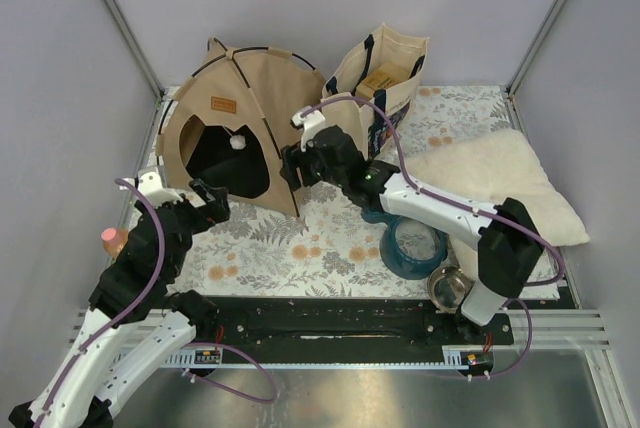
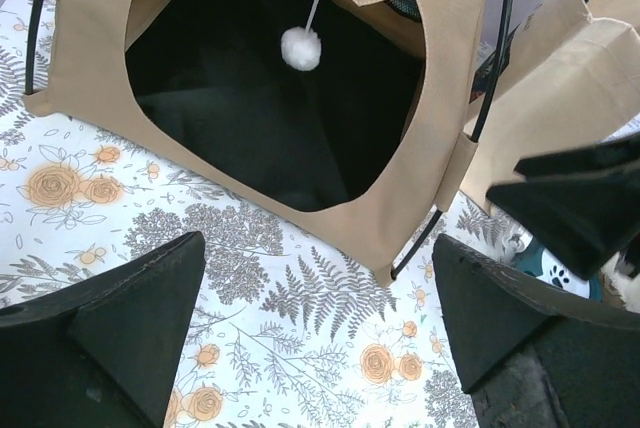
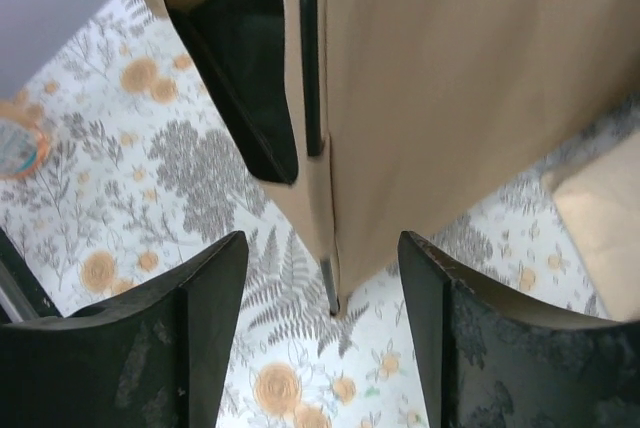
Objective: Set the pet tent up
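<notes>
- Grey-walled booth, table covered in a fern-and-rose print tablecloth [image 1: 300,238].
- The pet tent [image 1: 235,118] sits at the back left of the cloth. It's upright with its poles arched, and the doorway [image 1: 225,163] faces the arms. Looks pretty much set up to me, maybe just needs squaring off.
- The right gripper [image 1: 292,168] is the closer one, parked right at the tent's front-right corner. Its fingers are spread wide.
- From the right wrist view, the foot of the black corner pole [image 3: 308,58] sits just ahead of the gap between them. The pole runs up and away from the fingers – so that gripper could close on that corner straight away.
- The left gripper [image 1: 212,200] hangs in front of the doorway, near but not touching. Its fingers are also wide apart with nothing in them.
- The pom-pom [image 2: 300,48] dangles in the opening, dead ahead of it.
- Writing: there's a brown label patch [image 1: 222,105] above the door, too small to read.
- The blue bowl [image 1: 415,248] by the right arm has a paw print on it.
- A tote bag [image 1: 385,73] stands behind the right gripper, with a fluffy pillow [image 1: 490,183] off to the right – both well clear of the corner.
</notes>
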You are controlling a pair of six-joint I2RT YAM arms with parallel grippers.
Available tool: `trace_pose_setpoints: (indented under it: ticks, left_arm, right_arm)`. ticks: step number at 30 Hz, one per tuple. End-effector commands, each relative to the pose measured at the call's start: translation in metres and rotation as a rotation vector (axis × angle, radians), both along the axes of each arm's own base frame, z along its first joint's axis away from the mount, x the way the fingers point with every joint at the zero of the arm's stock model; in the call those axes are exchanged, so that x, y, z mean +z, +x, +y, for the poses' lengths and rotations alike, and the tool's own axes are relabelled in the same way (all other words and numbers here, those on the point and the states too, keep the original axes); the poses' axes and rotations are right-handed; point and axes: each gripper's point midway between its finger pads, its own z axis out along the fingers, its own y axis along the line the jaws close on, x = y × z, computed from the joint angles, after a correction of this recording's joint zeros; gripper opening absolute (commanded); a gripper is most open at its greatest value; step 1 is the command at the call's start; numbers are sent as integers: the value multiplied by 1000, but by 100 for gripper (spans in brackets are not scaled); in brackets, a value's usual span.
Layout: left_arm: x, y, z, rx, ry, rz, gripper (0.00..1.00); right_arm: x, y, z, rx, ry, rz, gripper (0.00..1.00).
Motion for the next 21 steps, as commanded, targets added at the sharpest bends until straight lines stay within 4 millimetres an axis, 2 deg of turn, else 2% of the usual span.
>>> trace_pose_setpoints:
  ticks: [1,4,9,11,13,15,21]
  left_arm:
    - [17,-4,6,6,10,-30,99]
    - [13,-7,7,1,22,-18,99]
    - [10,-11,8,-10,17,-19,99]
    - [8,-12,9,-10,25,-14,99]
    - [5,-12,10,-6,30,-7,99]
    - [4,-13,10,-6,34,-4,99]
    - [1,-13,9,-9,35,4,99]
  right_arm:
    - [14,14,21,62,-55,-82,68]
    - [2,25,31,65,-100,-78,66]
    - [-13,46,36,19,-166,-102,53]
    - [-17,51,36,11,-186,-115,38]
    - [-20,51,36,10,-182,-118,14]
    - [-19,53,35,40,-209,-166,0]
    - [-17,55,29,127,-255,-240,0]
